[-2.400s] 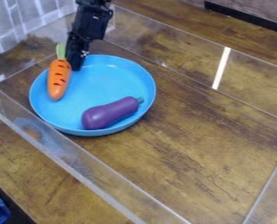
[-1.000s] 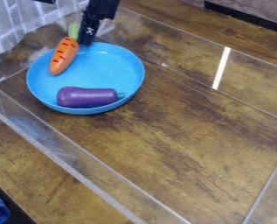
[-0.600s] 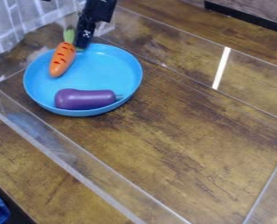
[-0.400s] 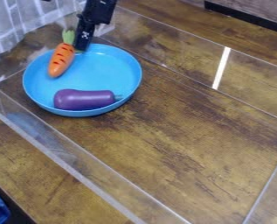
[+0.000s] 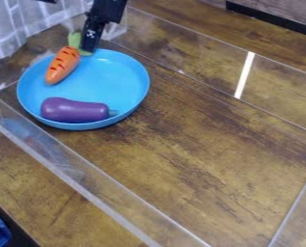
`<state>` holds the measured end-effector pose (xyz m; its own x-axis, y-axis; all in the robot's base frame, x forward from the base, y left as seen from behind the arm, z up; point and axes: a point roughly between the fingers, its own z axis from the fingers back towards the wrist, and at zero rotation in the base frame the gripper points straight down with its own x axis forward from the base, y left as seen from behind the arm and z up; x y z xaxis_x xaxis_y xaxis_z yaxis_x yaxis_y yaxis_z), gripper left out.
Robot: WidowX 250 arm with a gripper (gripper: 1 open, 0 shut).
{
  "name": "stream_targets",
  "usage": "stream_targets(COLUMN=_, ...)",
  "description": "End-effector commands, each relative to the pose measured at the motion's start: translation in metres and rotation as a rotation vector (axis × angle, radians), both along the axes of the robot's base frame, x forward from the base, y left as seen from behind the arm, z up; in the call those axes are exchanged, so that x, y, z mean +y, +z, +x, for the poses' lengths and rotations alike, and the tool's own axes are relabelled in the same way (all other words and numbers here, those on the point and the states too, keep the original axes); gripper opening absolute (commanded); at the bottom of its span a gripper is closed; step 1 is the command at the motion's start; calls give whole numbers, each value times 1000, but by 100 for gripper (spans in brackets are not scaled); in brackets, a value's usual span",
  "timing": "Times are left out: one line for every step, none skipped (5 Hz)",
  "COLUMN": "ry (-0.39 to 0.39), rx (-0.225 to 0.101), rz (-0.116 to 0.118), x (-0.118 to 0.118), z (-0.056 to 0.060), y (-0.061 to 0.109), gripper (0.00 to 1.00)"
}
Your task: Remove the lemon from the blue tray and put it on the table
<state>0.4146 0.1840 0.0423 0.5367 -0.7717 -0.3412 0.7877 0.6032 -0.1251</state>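
Glossy dark-brown wood-plank table, clear acrylic walls; round bright-blue plastic tray; black gripper at tray's far edge, grip unclear.

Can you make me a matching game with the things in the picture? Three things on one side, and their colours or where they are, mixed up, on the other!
Things:
1. Carrot
2. Eggplant
3. Tray

Clues:
A. Blue and round
B. Orange, with its green top by the tool
C. Purple, lying in the blue dish

Right pairs: 1-B, 2-C, 3-A
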Motion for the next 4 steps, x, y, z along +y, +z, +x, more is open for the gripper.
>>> stream_targets(ry=60, rx=-64, rz=30, x=15, z=4, y=19, gripper=100)
stream_targets(ry=92, rx=-53, rz=40, x=17, z=9, y=8, gripper=100)
stream_targets(ry=113, rx=-45, rz=48, x=12, z=12, y=0, gripper=100)
stream_targets(ry=138, rx=-43, rz=52, x=7, z=11, y=-1, gripper=0)
